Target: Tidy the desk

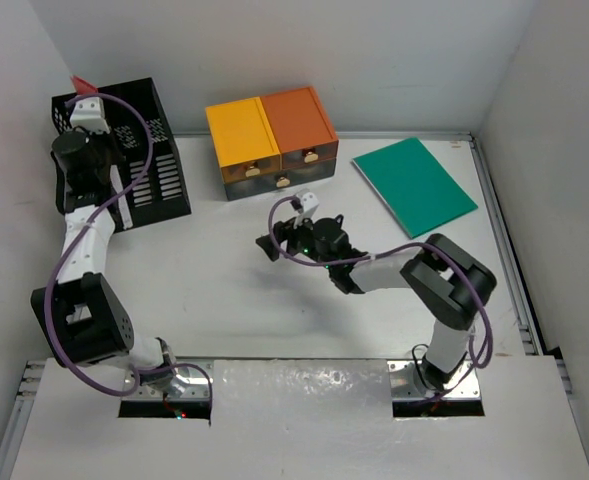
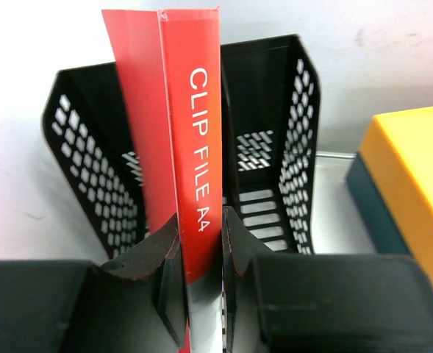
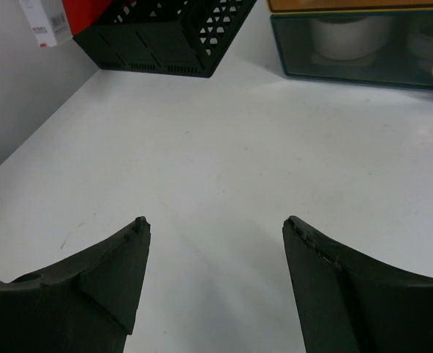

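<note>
Desk [image 1: 224, 285] beneath right hand [image 3: 215, 224], wide open, empty; left hand [image 2: 200, 224] tight around red file [image 2: 192, 110].

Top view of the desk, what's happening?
The left gripper is shut on a red clip file, holding it at the black perforated file rack in the far left corner of the white desk. The right gripper hangs open and empty over the desk, near the yellow-and-orange drawer unit. A flat green folder lies far right.
</note>
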`<move>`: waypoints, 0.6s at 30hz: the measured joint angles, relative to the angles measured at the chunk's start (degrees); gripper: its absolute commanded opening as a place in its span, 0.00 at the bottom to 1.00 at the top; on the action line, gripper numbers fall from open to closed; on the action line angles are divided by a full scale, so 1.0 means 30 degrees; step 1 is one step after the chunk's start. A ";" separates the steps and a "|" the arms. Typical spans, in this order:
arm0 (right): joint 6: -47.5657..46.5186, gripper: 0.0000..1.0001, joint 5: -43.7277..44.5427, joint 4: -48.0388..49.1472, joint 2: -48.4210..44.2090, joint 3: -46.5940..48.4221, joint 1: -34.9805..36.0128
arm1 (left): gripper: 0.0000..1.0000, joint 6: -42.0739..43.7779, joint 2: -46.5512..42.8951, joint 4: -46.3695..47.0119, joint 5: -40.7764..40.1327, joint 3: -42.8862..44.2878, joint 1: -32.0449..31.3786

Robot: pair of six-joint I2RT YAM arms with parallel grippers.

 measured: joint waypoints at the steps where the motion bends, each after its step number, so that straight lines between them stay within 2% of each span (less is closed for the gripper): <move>1: 0.0044 0.72 -0.0138 -0.0109 -0.0503 -0.0350 -0.0189 | 0.00 -0.0204 -0.0051 0.0036 0.0153 -0.0051 -0.0051; 10: -0.0838 0.78 -0.0364 -0.2346 -0.4677 -0.1887 -0.0568 | 0.00 -0.1515 -0.0087 0.0233 0.1668 -0.0066 -0.0605; 18: -0.1355 0.79 -0.0364 -0.3512 -0.5486 -0.2178 -0.0605 | 0.00 -0.2237 -0.1719 -0.0619 0.2069 -0.0831 -0.1610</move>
